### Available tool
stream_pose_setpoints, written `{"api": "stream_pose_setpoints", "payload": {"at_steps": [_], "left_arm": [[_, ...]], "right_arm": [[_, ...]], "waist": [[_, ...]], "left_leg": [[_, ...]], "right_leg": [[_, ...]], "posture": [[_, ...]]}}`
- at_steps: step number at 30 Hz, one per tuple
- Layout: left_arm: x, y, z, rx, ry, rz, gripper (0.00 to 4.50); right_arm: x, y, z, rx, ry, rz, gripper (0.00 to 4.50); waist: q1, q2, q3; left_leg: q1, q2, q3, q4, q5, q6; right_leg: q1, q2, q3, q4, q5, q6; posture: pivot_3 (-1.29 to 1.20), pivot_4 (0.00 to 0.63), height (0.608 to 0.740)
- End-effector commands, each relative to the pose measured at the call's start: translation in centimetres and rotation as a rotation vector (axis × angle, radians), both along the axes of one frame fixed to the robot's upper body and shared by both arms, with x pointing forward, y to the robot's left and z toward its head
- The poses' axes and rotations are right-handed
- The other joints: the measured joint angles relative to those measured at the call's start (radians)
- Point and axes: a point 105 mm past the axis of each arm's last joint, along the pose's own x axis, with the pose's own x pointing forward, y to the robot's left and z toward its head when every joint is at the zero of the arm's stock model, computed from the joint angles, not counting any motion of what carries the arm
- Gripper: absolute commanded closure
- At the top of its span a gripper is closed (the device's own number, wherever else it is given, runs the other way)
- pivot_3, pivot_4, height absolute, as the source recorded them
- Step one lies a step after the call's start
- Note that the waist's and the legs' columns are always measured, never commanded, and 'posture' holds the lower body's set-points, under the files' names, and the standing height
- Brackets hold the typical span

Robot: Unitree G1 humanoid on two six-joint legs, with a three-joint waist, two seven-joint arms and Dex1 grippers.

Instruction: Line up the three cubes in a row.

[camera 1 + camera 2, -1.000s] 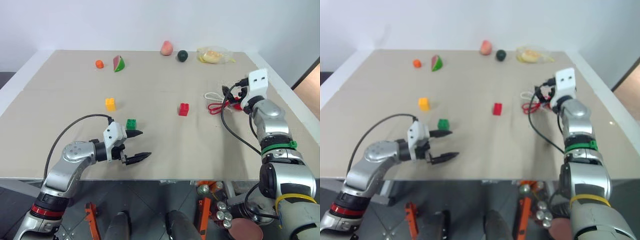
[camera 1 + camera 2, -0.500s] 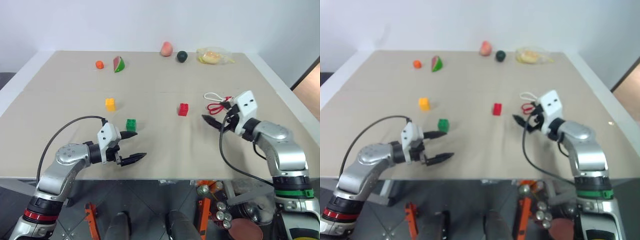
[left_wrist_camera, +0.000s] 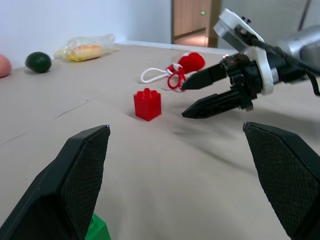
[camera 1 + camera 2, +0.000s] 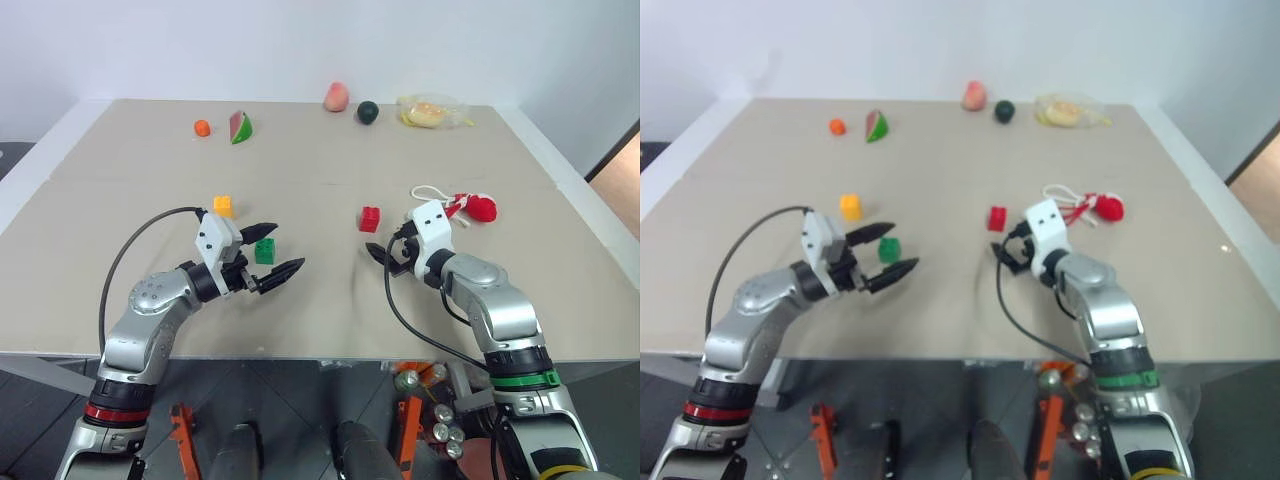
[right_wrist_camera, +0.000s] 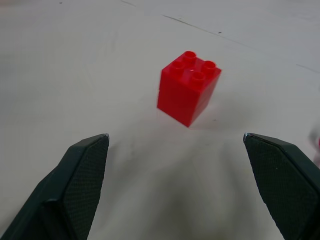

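While both arms reach low over the beige counter (image 4: 330, 300), nothing is held. At the far left of the back edge sits a small orange ball (image 4: 202, 127), with a wedge of toy watermelon (image 4: 238, 127) just beside it. Nearer, the small yellow plastic studded cube (image 4: 222, 205) stands on the counter, partly behind the left arm's white wrist block. The left gripper (image 4: 272, 251) has its two black fingers spread wide and empty, and the small green plastic studded cube (image 4: 265, 250) sits on the counter below them, touching neither as far as can be seen.

Toward the middle, a pink toy peach (image 4: 335, 97) and a dark green round fruit (image 4: 367, 111) lie at the back edge. The small red plastic studded cube (image 5: 189, 87) stands upright, well apart from the green one. The right gripper (image 4: 382, 257) hovers just beside it, on the near side, fingers wide apart and empty, pointing at it.

Farther right lies a red-and-white Santa toy with white cord (image 4: 462, 205), and at the back a clear bag of yellowish food (image 4: 428, 111).
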Motion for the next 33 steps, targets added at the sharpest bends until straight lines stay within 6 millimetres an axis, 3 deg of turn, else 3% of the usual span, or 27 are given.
{"api": "stream_pose_setpoints", "payload": {"at_steps": [1,7,15,33], "left_arm": [[-0.3,-0.3,2.1,-0.066,-0.041,-0.001,0.08],[-0.3,-0.3,2.0,-0.062,-0.029,0.001,0.08],[-0.6,-0.5,1.9,-0.06,-0.023,0.001,0.08],[-0.6,-0.3,2.1,-0.061,-0.023,0.022,0.08]], "right_arm": [[0.3,1.4,0.6,-0.026,-0.026,-0.002,0.05],[0.5,3.1,0.0,-0.01,0.003,-0.044,0.05],[2.7,2.2,-0.1,0.0,0.012,-0.22,0.05],[5.7,4.4,1.1,0.095,0.003,-0.24,0.05]], "waist": [[-0.001,0.0,0.0],[-0.003,0.0,0.0],[-0.004,0.0,0.0],[-0.008,0.0,0.0]], "left_leg": [[0.0,0.0,0.0,0.0,0.0,0.0],[0.0,0.0,0.0,0.0,0.0,0.0],[0.0,0.0,0.0,0.0,0.0,0.0],[-0.001,0.0,0.0,-0.001,0.0,0.0]], "right_leg": [[0.0,0.0,0.0,0.0,0.0,0.0],[0.0,0.0,0.0,0.0,0.001,-0.001],[0.0,0.0,0.0,0.0,0.001,-0.001],[-0.001,0.0,0.0,0.0,0.001,0.0]], "posture": [[0.0,0.15,0.74],[0.0,0.15,0.74],[0.0,0.15,0.74],[0.0,0.15,0.74]]}}
